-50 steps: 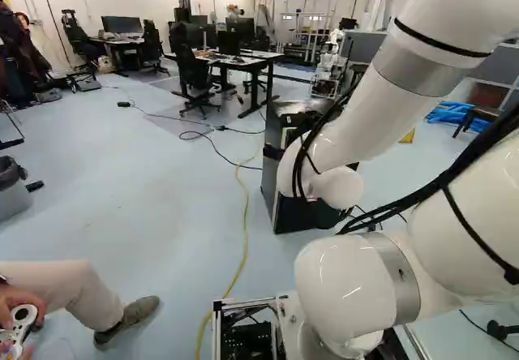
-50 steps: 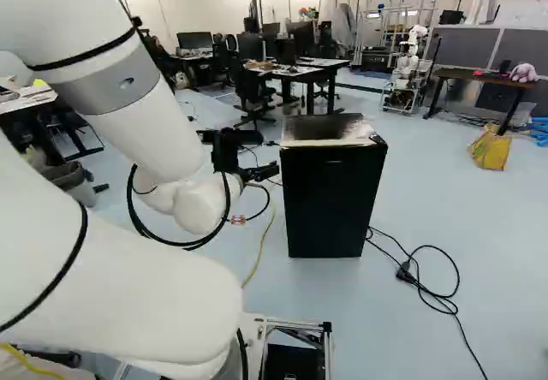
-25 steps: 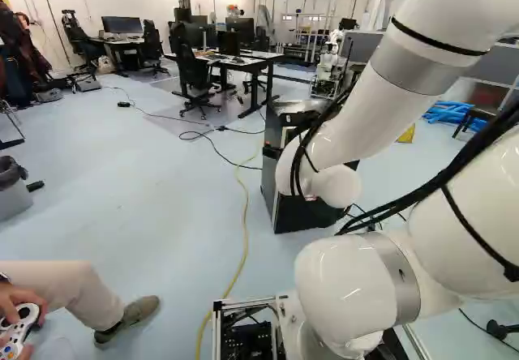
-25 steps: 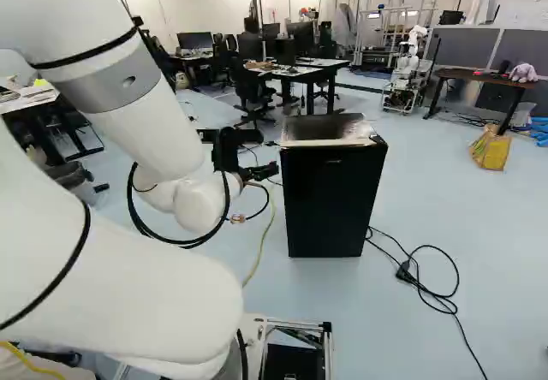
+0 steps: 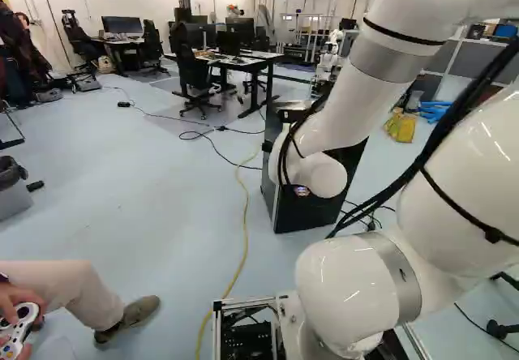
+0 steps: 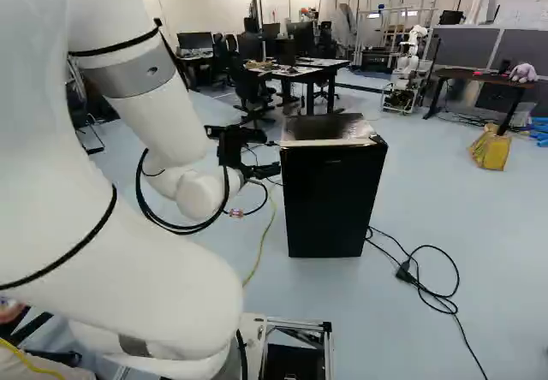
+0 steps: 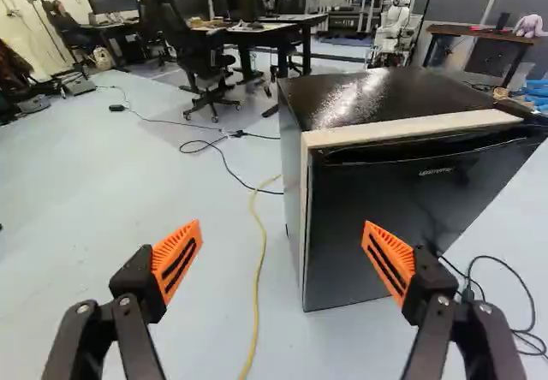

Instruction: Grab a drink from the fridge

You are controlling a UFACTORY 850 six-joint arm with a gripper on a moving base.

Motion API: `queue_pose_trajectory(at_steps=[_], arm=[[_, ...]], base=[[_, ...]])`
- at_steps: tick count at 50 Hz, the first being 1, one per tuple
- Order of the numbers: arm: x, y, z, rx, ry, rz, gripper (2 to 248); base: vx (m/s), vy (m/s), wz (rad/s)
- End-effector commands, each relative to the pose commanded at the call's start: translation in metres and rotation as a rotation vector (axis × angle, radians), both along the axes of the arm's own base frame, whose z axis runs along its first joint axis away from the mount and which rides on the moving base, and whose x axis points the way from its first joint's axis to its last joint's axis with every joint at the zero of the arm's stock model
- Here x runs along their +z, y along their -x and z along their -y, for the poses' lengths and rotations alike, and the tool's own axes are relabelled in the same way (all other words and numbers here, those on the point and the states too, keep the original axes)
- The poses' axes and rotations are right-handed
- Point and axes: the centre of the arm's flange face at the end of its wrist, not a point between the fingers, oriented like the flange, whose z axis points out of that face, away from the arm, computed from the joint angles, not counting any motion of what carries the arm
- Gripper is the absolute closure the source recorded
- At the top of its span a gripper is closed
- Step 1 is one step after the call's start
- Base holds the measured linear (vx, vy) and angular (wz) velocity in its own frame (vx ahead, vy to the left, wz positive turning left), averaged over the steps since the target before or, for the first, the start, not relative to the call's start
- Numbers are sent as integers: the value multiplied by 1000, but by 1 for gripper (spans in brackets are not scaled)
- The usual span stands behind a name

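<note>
While one black fridge [image 6: 330, 200] stands ahead, two empty jaws gape wide.

glossy black fridge [image 7: 394, 217], smooth white arm [image 6: 145, 260], matt floor [image 7: 128, 192]

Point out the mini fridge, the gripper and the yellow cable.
Mini fridge [image 6: 330, 204]: right base view, on its black front door.
Gripper [image 7: 282, 234]: wrist view, midway between its open fingertips.
Yellow cable [image 5: 246, 230]: left base view, partway along its visible length.
</note>
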Motion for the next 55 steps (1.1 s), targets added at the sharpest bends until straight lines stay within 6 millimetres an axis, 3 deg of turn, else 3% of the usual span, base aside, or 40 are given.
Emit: queue_pose_trajectory(at_steps=[55], arm=[[-36,-65,-7,-269,-6,64,3]], base=[[0,0,0]])
